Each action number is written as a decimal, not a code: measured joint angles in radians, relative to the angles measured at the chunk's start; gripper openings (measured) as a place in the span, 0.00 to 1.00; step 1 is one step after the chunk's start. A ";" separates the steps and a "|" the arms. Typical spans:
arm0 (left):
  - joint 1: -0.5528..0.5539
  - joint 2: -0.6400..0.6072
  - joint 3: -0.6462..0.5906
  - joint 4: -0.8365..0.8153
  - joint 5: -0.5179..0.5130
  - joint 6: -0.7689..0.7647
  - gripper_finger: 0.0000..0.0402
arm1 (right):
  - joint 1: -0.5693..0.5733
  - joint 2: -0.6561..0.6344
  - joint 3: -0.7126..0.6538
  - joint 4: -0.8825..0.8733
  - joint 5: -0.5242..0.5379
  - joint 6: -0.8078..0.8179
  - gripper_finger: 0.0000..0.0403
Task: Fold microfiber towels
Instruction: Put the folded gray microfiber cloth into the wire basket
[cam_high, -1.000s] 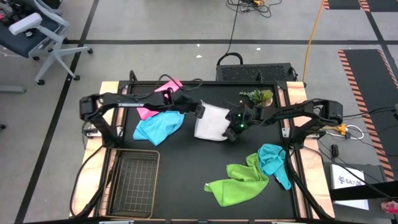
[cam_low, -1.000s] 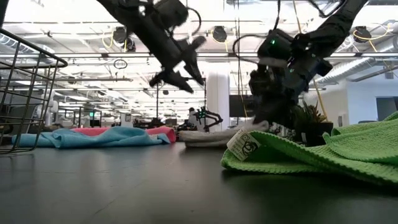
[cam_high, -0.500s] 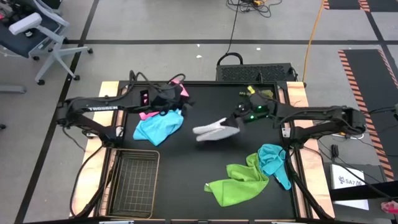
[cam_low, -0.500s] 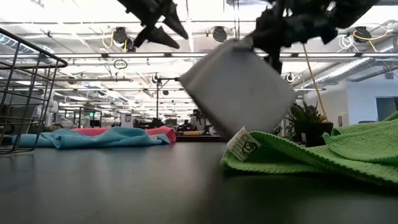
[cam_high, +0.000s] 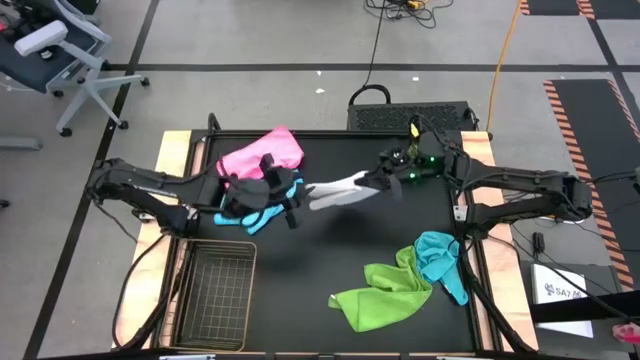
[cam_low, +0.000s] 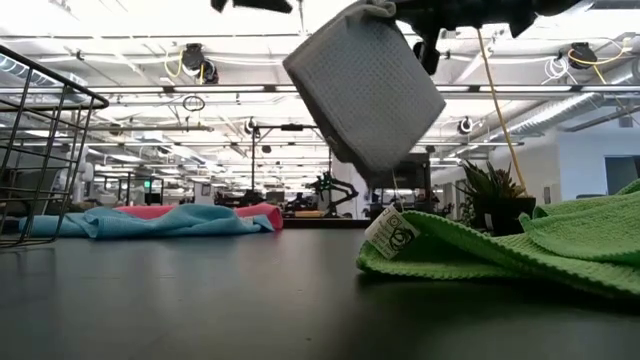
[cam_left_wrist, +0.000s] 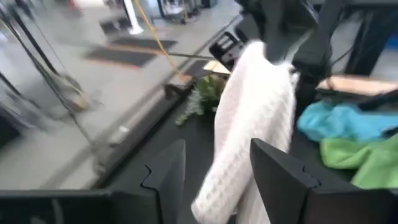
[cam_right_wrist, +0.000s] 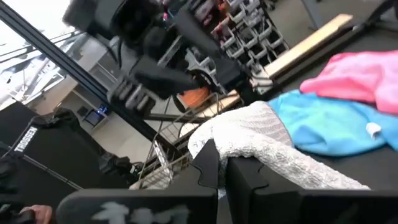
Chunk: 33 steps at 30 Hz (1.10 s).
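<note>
Since a second ago, your white towel (cam_high: 340, 188) is rising off the table (cam_high: 330, 255), hanging mid-air. Left to right: left gripper (cam_high: 283, 208) is waiting open above the blue towel (cam_high: 243, 214); right gripper (cam_high: 385, 180) is pinching the white one's corner. You're mid-fold, I judge; next, grab its free corner. Beyond, an open workshop is showing.

The middle of the surface (cam_high: 330, 250) lies bare, so a gripper could pass there. The grey-white towel (cam_high: 338, 189) hangs above it. The green towel (cam_high: 382, 293) and teal towel (cam_high: 437, 257) fill the right front, the wire basket (cam_high: 213, 292) the left front corner.
</note>
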 joint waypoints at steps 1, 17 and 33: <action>-0.018 0.003 -0.002 -0.004 -0.042 0.048 0.45 | -0.003 0.000 0.008 -0.003 0.000 -0.005 0.00; -0.051 0.051 -0.002 0.045 -0.042 0.095 0.45 | -0.061 0.013 0.028 0.035 0.029 -0.019 0.00; 0.014 0.110 -0.001 0.069 -0.007 0.092 0.65 | -0.064 0.056 0.028 0.057 -0.001 0.007 0.00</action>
